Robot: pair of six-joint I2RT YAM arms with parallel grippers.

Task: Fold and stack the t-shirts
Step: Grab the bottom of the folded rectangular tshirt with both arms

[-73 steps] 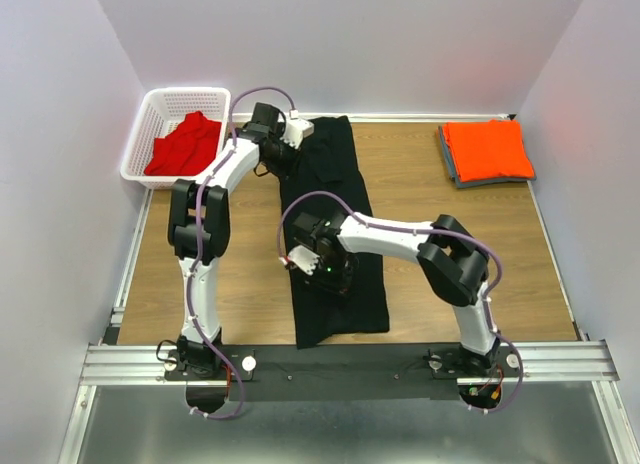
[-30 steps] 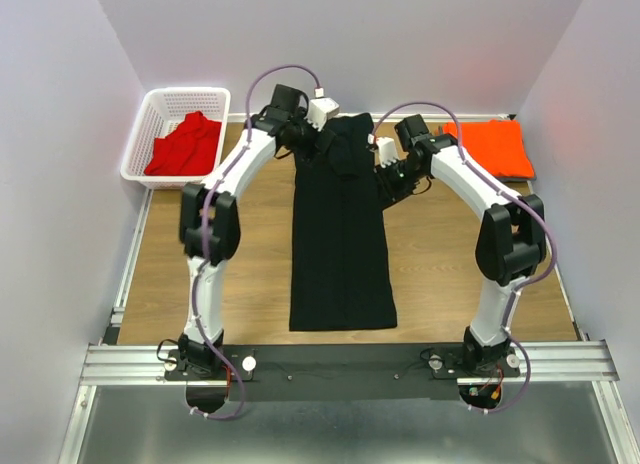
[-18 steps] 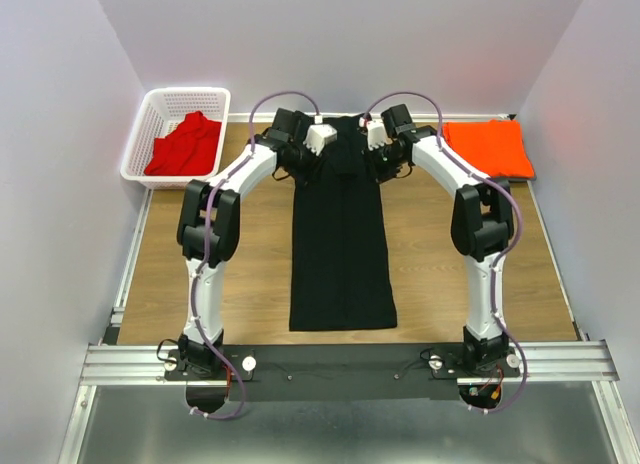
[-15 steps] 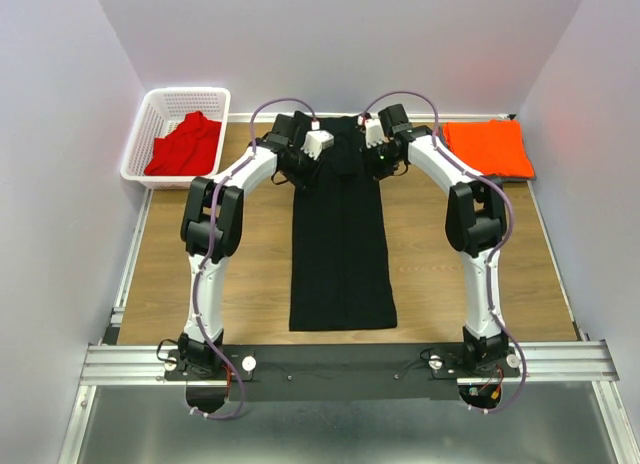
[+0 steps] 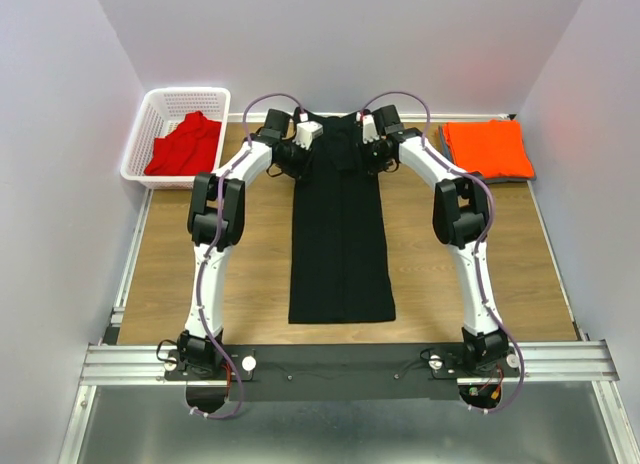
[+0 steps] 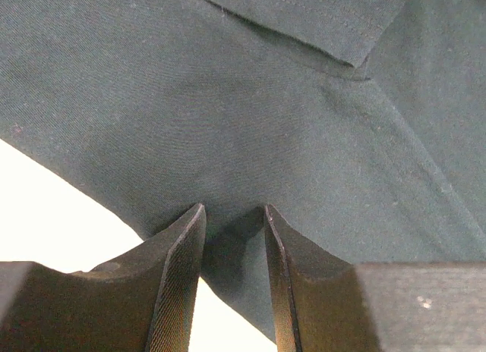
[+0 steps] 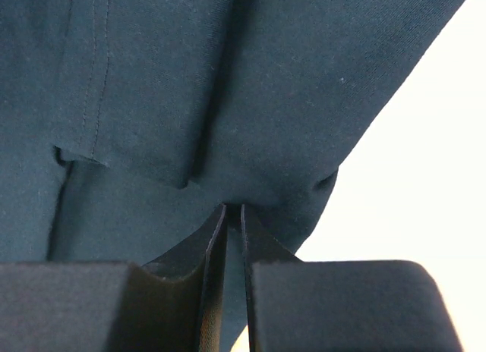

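Black t-shirt (image 5: 340, 244) lies flat as 1 long narrow strip down the middle of the table (image 5: 240, 274). Its long edges are straight and roughly parallel. The near hem is square, just short of the base rail, and the far end sits at the table's back edge. Both arms reach to that far end, 1 per corner. Left tool (image 6: 234, 234) pinches a bunched fold at the shirt's left edge, with cloth filling the gap between its fingers. Right tool (image 7: 234, 209) is pressed almost together on a thin fold at the right edge. A folded-in sleeve hem shows just past each pinch. Bare wood runs along both long sides, each band wider than the strip. Red t-shirt (image 5: 185, 144) is crumpled in the white basket (image 5: 150, 109) at far left, well apart from the strip. Orange t-shirt (image 5: 487, 149) lies folded at far right, near the right arm but not touching it.
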